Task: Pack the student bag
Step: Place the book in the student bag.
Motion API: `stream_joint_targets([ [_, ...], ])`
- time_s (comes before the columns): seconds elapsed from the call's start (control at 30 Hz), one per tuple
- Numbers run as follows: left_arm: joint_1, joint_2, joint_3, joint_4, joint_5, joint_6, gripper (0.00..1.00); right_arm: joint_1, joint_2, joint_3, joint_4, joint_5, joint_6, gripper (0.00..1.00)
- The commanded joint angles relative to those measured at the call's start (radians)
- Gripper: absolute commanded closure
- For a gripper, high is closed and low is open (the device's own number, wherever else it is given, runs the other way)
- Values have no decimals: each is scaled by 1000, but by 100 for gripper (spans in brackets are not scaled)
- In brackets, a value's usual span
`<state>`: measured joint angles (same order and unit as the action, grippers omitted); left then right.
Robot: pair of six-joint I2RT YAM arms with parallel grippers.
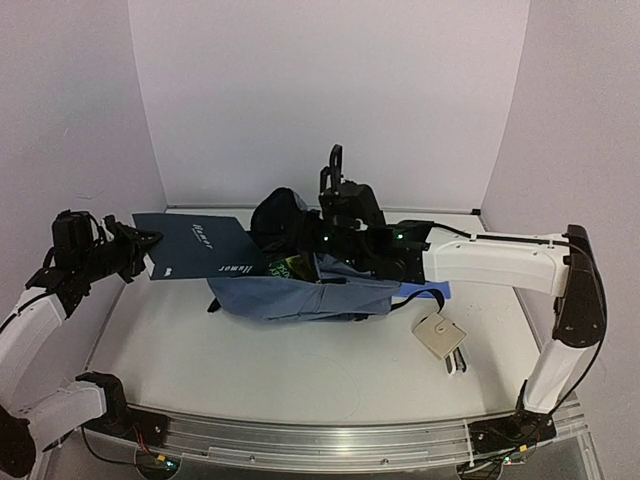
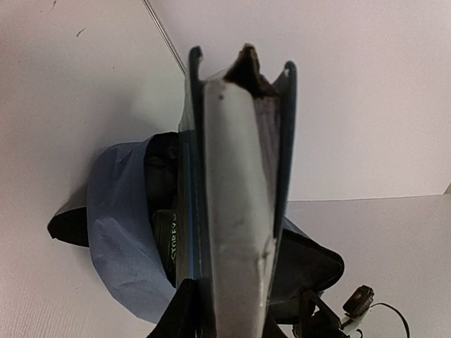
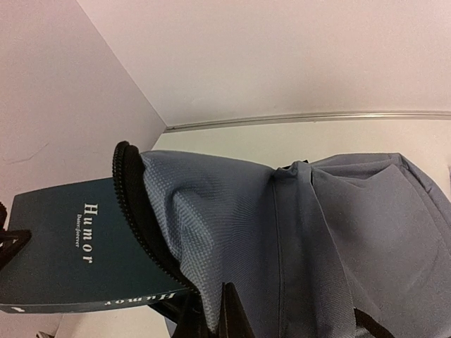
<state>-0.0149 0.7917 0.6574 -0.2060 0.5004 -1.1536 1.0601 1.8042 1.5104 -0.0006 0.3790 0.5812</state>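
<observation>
Enclosure: plain white walls (image 1: 330, 90) on three sides, joined at two back corners. Matte white tabletop (image 1: 300, 370). An aluminium rail (image 1: 330, 447) runs along the near edge. Light is even and diffuse, shadows soft.

From here, a soft slate-blue fabric backpack (image 3: 317, 232) fills the middle and right, with a strip of pale desk (image 3: 282, 137) showing behind it. Its mouth is turned to the left, rimmed by a curving black zipper edge (image 3: 137, 211). A flat dark teal book (image 3: 63, 260) with "Humor" in white letters on its cover sticks out of that mouth, its right end hidden behind the zipper edge. At the bottom the right pincer (image 3: 224, 313) is closed, its dark tips pinching the fabric just beneath the opening.
</observation>
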Motion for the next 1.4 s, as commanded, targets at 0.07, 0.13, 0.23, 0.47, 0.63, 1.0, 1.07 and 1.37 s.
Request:
stream_joint_targets([
  [0.07,-47,0,-24,174,26,-76,81,25,-66,44,138,8,25,100],
  [0.13,-82,17,-50,200,8,-97,81,30,-61,53,140,7,24,100],
  [0.23,-152,42,-52,201,-47,-106,82,35,-61,60,143,18,25,100],
  [0.47,-234,100,-106,316,-81,-173,82,40,-57,60,174,33,32,100],
  [0.63,-295,149,-110,403,-104,-183,82,45,-49,59,186,18,32,100],
  [1.0,-388,364,-98,676,-127,-161,82,53,-34,48,189,-1,46,100],
  [1.07,-407,410,-78,716,-126,-157,83,54,-30,47,189,-7,48,100],
  [1.37,-481,535,-52,705,-196,-185,84,56,-18,35,221,37,84,100],
])
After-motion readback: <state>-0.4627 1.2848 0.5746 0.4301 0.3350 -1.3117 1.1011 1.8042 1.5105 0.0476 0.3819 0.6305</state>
